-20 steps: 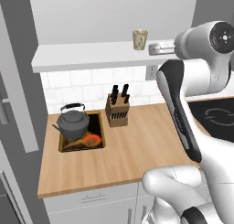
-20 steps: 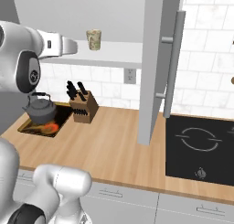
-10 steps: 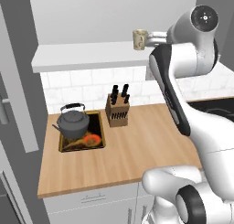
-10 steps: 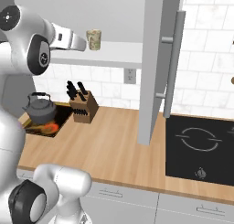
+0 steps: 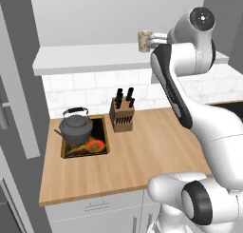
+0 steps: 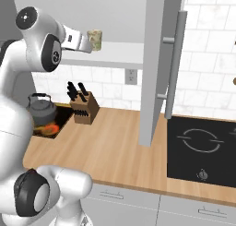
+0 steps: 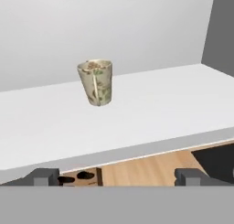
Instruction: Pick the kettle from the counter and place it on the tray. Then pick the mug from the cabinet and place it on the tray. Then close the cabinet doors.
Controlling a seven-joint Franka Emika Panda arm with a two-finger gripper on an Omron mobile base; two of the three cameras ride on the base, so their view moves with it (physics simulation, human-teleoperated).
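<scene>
Counter (image 5: pixel 142 156): light wood worktop, white tiled wall behind, black hob (image 6: pixel 203 149) at right.
Cabinet (image 7: pixel 137 109): white shelf base; one open door (image 6: pixel 154 59) hangs over the worktop.
Arm: raised to shelf height; gripper (image 7: pixel 116 176) wide apart, holding nothing, short of the mug (image 7: pixel 96 81).
Mug: upright on the shelf.
Kettle (image 5: pixel 76 126): on the tray (image 5: pixel 102 146), far left.
Knife block (image 5: pixel 121 114): just right of the tray.

counter (image 5: pixel 142 156), tray (image 5: pixel 103 149) (knife block (image 5: pixel 121 115) beside)
</scene>
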